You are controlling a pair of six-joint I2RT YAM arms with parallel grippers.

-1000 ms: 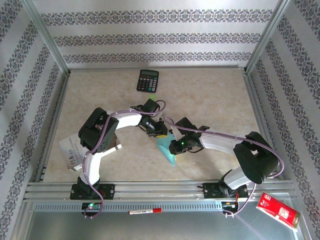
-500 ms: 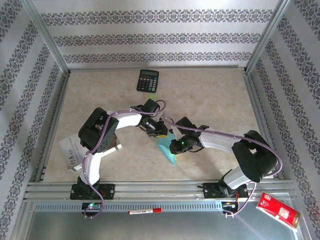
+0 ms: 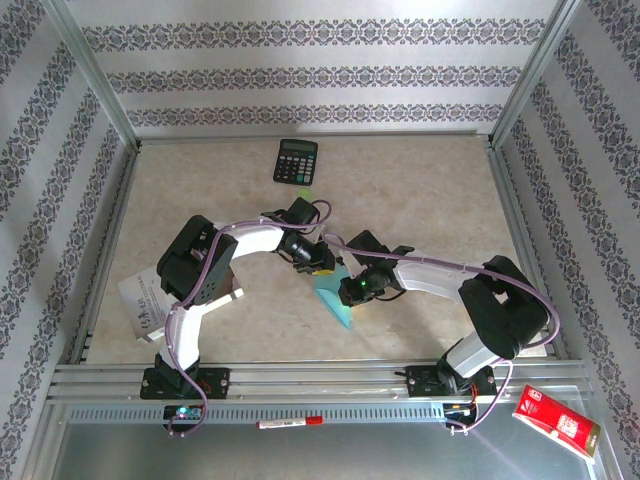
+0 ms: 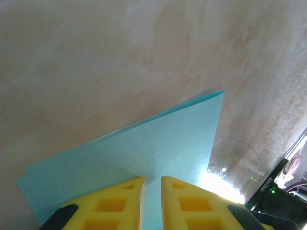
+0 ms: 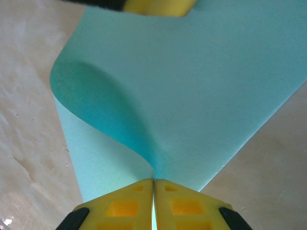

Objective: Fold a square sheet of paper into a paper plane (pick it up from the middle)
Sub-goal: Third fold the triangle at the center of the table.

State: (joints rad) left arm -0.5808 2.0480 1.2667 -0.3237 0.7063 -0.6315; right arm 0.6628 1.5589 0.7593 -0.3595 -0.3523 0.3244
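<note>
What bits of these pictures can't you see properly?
Top view: most of the square sheet of paper, covered by the left pincer and right pincer.
Top view: part of the booklet, under the left arm.
Top view: the calculator keys, too small to read.
Left wrist view: the sheet's near edge, cut off at the bottom.
</note>
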